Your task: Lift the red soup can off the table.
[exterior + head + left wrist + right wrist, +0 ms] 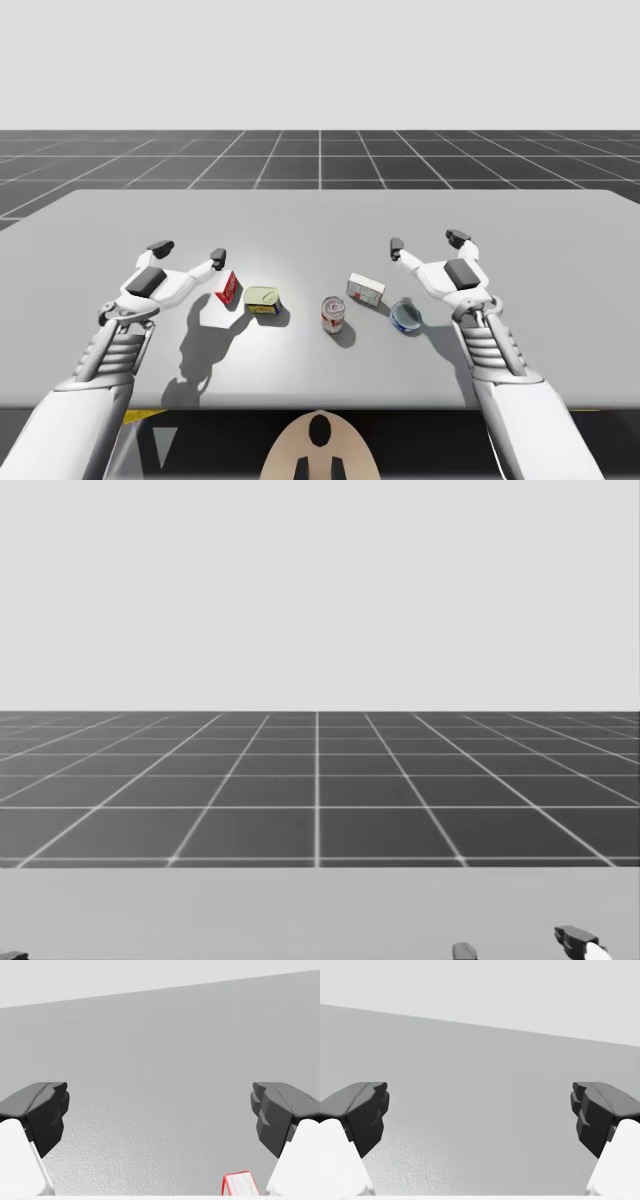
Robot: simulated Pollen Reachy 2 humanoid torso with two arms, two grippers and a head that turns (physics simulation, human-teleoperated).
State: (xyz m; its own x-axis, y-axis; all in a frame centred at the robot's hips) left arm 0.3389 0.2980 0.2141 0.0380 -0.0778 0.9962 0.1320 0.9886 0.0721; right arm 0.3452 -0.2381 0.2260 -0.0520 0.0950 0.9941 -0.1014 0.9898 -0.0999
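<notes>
While the soup can (333, 314) stands upright at the high view's lower middle, my left gripper (189, 250) and right gripper (427, 240) hover released, fingers spread, left and right of it.

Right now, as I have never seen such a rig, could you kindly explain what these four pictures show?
I am a simulated humanoid torso with two arms at a grey table. The high view looks down from above; the head view looks out past the table at the floor; each wrist view looks along one gripper. My left gripper and right gripper are both open, holding nothing. On the table are a red box, a yellow flat can, the red soup can, a white box and a blue flat can.
</notes>
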